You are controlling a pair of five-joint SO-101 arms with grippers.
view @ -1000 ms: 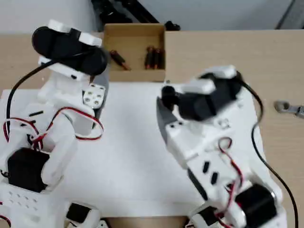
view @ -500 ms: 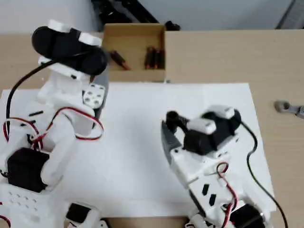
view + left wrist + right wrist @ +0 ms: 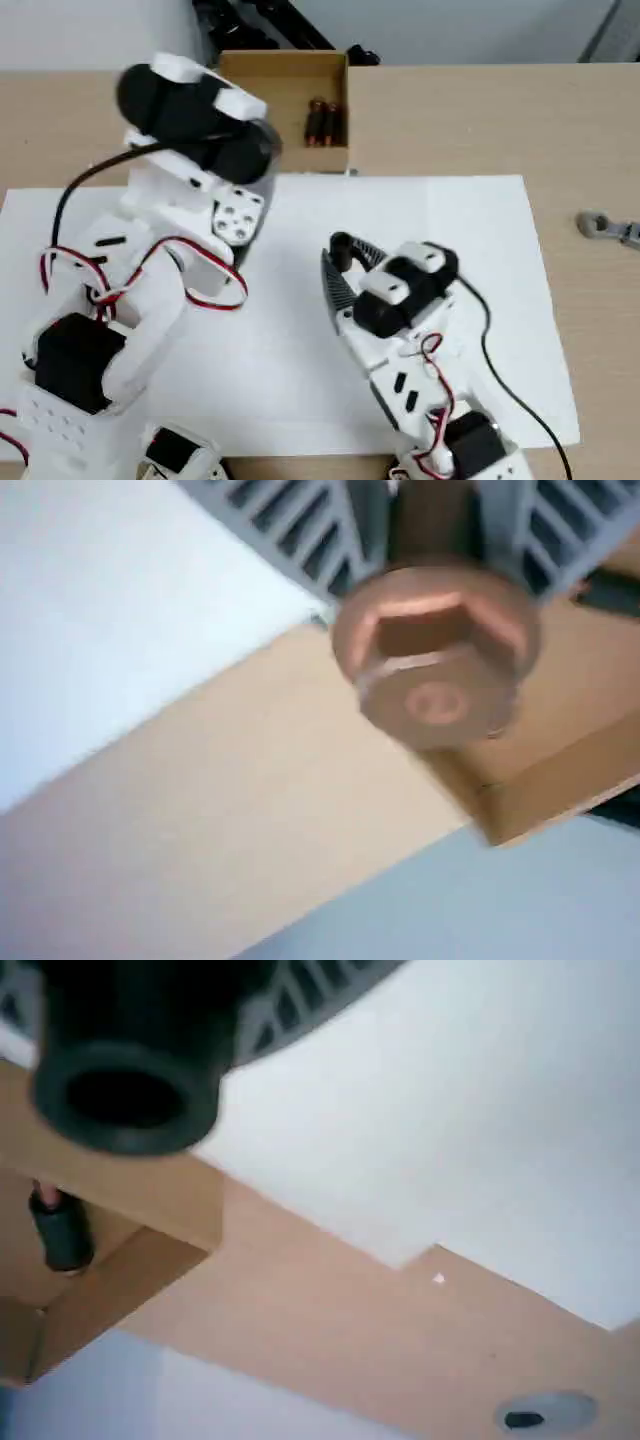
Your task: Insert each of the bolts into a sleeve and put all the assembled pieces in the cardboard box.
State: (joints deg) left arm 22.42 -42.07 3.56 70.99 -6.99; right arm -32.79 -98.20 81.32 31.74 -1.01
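A copper bolt (image 3: 435,655) with a hexagonal head is clamped between the grey fingers (image 3: 300,525) of my left gripper (image 3: 432,520), above the table beside a corner of the cardboard box (image 3: 540,790). In the high view the left arm (image 3: 195,115) hangs by the box's (image 3: 285,70) near left side. My right gripper (image 3: 340,265) is over the middle of the white sheet (image 3: 470,230), shut on a black sleeve (image 3: 343,243); its open bore (image 3: 125,1095) faces the camera. Assembled pieces (image 3: 322,122) lie in the box, one of them (image 3: 60,1230) seen from the right wrist.
The white sheet covers most of the table in front of the box. A small metal tool (image 3: 605,227) lies on the bare wood at the far right. Black equipment (image 3: 250,25) stands behind the box.
The right arm has drawn back from the box toward the front of the sheet, still holding the sleeve. The left arm has shifted right along the box's near edge, covering the box's left piece.
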